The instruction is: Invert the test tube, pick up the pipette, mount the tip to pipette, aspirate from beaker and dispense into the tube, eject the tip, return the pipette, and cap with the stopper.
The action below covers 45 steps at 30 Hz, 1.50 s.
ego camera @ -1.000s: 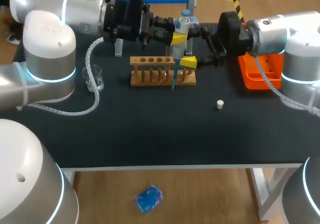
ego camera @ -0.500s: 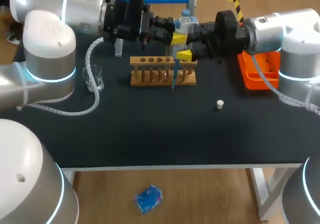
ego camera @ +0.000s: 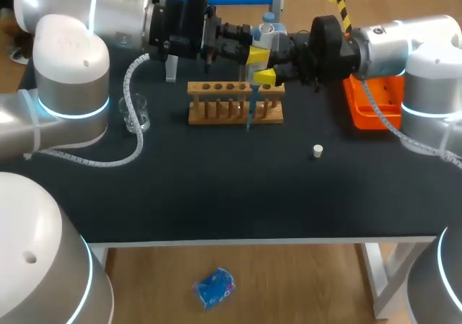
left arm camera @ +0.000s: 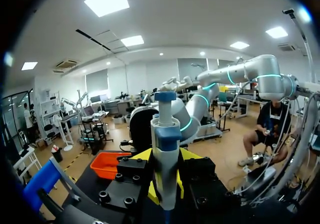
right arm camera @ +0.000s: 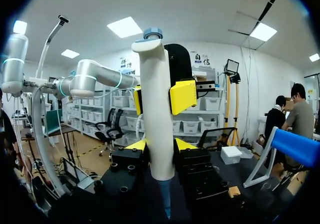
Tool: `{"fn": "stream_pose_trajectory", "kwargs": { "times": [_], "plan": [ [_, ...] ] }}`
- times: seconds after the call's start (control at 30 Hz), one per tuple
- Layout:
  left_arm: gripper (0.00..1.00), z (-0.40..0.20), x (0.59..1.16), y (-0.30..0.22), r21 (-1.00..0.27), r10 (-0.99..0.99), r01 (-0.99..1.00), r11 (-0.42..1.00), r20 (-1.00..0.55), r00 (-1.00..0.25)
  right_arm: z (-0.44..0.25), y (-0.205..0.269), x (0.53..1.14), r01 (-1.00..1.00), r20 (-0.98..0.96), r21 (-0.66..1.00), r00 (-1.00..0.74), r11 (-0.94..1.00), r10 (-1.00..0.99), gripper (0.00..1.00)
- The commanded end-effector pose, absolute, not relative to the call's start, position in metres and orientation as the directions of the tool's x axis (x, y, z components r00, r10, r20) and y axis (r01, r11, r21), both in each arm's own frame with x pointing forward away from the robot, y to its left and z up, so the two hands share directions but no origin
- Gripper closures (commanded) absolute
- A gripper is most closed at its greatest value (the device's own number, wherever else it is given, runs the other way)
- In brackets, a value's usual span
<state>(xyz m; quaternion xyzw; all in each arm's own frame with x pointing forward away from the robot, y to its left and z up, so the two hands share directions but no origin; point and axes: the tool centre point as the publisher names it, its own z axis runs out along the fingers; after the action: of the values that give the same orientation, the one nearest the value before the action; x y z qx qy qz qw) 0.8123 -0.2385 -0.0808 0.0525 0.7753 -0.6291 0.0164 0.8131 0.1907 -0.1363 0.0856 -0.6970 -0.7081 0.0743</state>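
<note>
pipette (ego camera: pixel 266 34) upright, tip down by rack (ego camera: pixel 216 102) right end; our left tool (ego camera: pixel 255 54) grips it high, right tool (ego camera: pixel 267 80) clamps just below

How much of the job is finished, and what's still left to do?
Picked up: the pipette, blue tip on. Left claw and right claw both grip it over the rack. Can't tell if any liquid was moved. Left: dropping the tip, putting the pipette back, capping; the stopper lies on the table.

White pipette (ego camera: pixel 266 32) stands upright (blue tip (ego camera: pixel 250 116) fitted) over the rack (ego camera: pixel 216 88).
</note>
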Motion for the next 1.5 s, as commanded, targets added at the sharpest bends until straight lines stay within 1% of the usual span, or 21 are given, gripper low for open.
{"fn": "stream_pose_trajectory", "kwargs": {
  "times": [0.03, 0.33, 1.03, 1.07, 1.1, 1.13, 1.5],
  "plan": [
    [1.0, -0.0809, 0.8117, -0.2388, -0.974, 0.063, 0.103, 0.203, -0.092, -0.994, -0.1366, 0.1884, 0.8147, -0.014, -0.017, 1.0, -0.975, -0.019, -0.223, 1.0],
    [1.0, -0.0809, 0.8117, -0.2388, -0.974, 0.063, 0.103, 0.203, -0.092, -0.994, -0.1351, 0.1828, 0.8165, -0.012, -0.017, 1.0, -0.978, -0.025, -0.208, 1.0],
    [1.0, -0.0809, 0.8117, -0.2388, -0.974, 0.063, 0.103, 0.203, -0.092, -0.994, -0.1365, 0.1866, 0.8155, -0.016, -0.02, 1.0, -0.975, -0.022, -0.223, 1.0],
    [0.75, -0.0809, 0.8117, -0.2388, -0.974, 0.063, 0.103, 0.203, -0.092, -0.994, -0.1365, 0.1866, 0.8155, -0.016, -0.021, 1.0, -0.975, -0.022, -0.223, 1.0],
    [0.1, -0.0809, 0.8117, -0.2388, -0.974, 0.063, 0.103, 0.203, -0.092, -0.994, -0.1367, 0.1867, 0.8156, -0.016, -0.02, 1.0, -0.975, -0.021, -0.223, 1.0],
    [0.0, -0.0809, 0.8117, -0.2388, -0.974, 0.063, 0.103, 0.203, -0.092, -0.994, -0.137, 0.1868, 0.8157, -0.016, -0.02, 1.0, -0.975, -0.021, -0.223, 1.0],
    [0.0, -0.0809, 0.8117, -0.2388, -0.974, 0.063, 0.103, 0.203, -0.092, -0.994, -0.1402, 0.1837, 0.8201, -0.02, -0.023, 1.0, -0.976, -0.019, -0.216, 1.0]
  ]
}}
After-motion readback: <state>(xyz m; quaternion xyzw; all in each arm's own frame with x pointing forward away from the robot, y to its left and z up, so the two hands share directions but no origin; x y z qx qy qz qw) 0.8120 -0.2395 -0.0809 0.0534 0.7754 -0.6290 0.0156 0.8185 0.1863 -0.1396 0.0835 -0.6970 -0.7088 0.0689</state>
